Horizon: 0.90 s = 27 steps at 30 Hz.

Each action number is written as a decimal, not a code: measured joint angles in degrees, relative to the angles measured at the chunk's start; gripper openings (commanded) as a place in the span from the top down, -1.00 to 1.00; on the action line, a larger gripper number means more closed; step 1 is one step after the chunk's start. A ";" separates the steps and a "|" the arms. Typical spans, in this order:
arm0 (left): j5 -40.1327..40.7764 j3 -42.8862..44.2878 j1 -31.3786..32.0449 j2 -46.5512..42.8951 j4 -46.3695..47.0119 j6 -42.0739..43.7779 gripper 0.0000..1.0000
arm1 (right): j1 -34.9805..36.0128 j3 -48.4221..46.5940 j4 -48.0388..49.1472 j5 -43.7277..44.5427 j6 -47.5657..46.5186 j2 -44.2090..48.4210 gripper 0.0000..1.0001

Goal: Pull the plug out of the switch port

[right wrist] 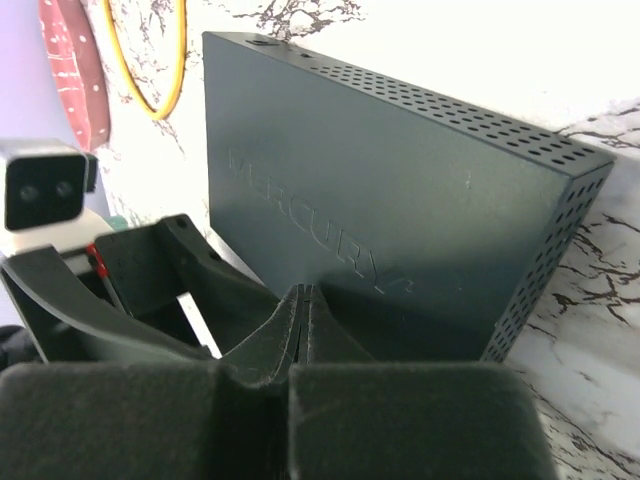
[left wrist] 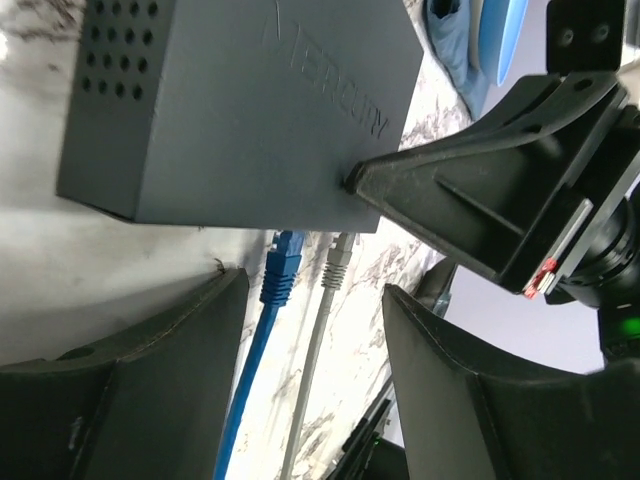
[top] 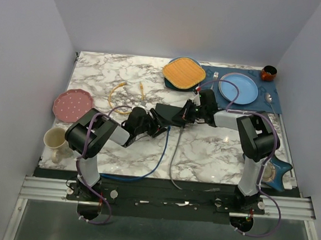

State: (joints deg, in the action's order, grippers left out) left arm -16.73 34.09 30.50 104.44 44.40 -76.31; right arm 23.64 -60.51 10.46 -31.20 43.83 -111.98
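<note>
The switch is a flat matte black box lying mid-table; it also shows in the left wrist view and the right wrist view. A blue plug and a grey plug sit in ports on its near edge. Their cables run toward the table's front edge. My left gripper is open, with both plugs and cables between its fingers, touching neither; in the top view it sits at the switch's near-left edge. My right gripper is shut and empty, its tips pressed on the switch's top face.
A loose yellow cable lies left of the switch. A pink plate and cream mug are at the left. An orange-topped plate, blue plate and brown cup stand at the back right.
</note>
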 measured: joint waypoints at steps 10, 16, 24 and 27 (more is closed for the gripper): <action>3.41 0.00 2.21 -0.31 -0.66 -0.55 -0.33 | -0.13 0.22 1.36 -0.46 1.16 -0.42 0.99; 5.14 0.00 2.21 -0.28 -1.16 -1.84 -0.15 | -0.13 0.70 2.19 -0.44 1.20 -0.42 0.99; 8.72 0.63 2.21 -0.28 -4.02 -3.96 0.02 | -0.13 2.32 3.13 -0.09 1.20 0.59 0.99; 9.90 1.05 2.21 -0.28 -4.87 -4.66 0.04 | -0.13 2.51 3.48 -0.07 1.36 0.59 0.99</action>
State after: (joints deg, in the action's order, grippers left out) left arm -6.83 35.14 32.71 104.16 39.53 -80.97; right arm 23.51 -58.00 13.93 -31.27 45.19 -111.39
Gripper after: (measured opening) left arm 0.490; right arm 0.012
